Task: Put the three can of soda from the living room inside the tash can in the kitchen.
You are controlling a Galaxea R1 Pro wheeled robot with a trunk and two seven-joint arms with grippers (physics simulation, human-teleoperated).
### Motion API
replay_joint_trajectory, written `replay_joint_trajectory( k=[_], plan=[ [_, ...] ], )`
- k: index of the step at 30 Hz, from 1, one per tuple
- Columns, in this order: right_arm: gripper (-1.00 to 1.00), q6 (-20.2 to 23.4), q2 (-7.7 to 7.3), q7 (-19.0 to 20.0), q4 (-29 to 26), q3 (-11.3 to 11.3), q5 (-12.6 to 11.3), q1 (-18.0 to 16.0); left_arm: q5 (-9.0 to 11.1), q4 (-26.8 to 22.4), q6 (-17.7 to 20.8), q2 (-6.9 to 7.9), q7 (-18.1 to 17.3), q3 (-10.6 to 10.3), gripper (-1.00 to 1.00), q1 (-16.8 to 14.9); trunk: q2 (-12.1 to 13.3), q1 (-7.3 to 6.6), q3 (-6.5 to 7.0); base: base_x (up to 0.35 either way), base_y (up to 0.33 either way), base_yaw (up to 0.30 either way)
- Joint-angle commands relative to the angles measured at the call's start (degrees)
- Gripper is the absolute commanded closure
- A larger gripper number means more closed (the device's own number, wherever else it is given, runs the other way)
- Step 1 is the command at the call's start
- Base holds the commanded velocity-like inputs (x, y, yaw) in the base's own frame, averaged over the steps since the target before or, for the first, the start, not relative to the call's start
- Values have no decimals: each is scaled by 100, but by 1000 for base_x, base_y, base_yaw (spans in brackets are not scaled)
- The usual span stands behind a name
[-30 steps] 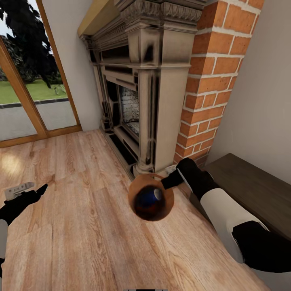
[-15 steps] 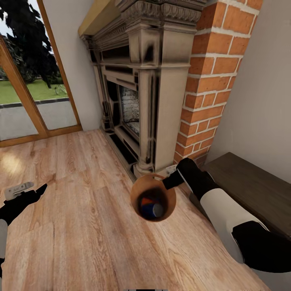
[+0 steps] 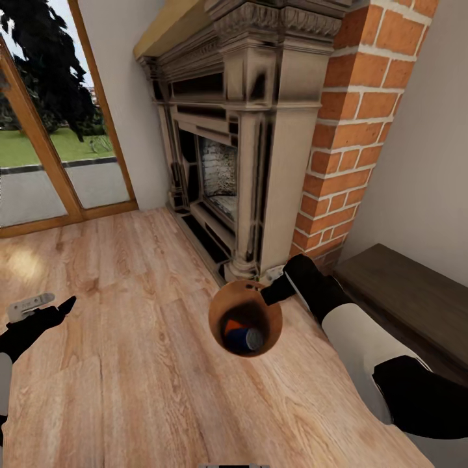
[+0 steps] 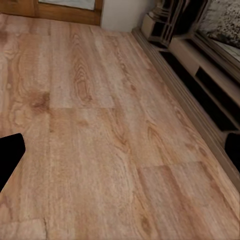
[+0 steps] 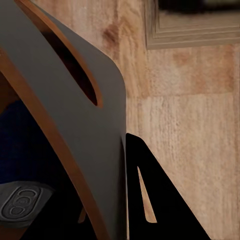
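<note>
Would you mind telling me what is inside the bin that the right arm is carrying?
Inside the bin, a blue can and part of an orange can show at the bottom. Its dark wall hides the rest, so a third can cannot be confirmed.

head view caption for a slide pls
Right gripper holding the bin by its rim, soda cans inside, beside the fireplace.

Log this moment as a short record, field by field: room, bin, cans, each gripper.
room: living room, fireplace and brick chimney ahead, wood floor
bin: trash can held up over the floor, open top facing the head camera
cans: blue can and orange can lie inside the bin; a third cannot be made out
right gripper: clamped on the bin's rim
left gripper: low over the floor, holding nothing visible; open or shut unclear
</note>
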Motion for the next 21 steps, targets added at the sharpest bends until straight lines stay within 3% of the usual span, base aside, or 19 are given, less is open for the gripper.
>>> replay_joint_trajectory(
  k=[1,11,21],
  plan=[
    [100,28,1,33,-2,-11,-139,-2,-3,2,0,0,3,0,-100,0,0,-1,1,0,281,0],
    [100,28,32,41,-6,-12,-150,-2,-75,47,64,-2,-1,-14,-100,3,0,-1,1,0,282,0],
    [100,28,6,41,-12,-19,-148,-2,-462,470,93,-8,50,-40,-100,40,0,-1,1,0,152,0]
  ],
)
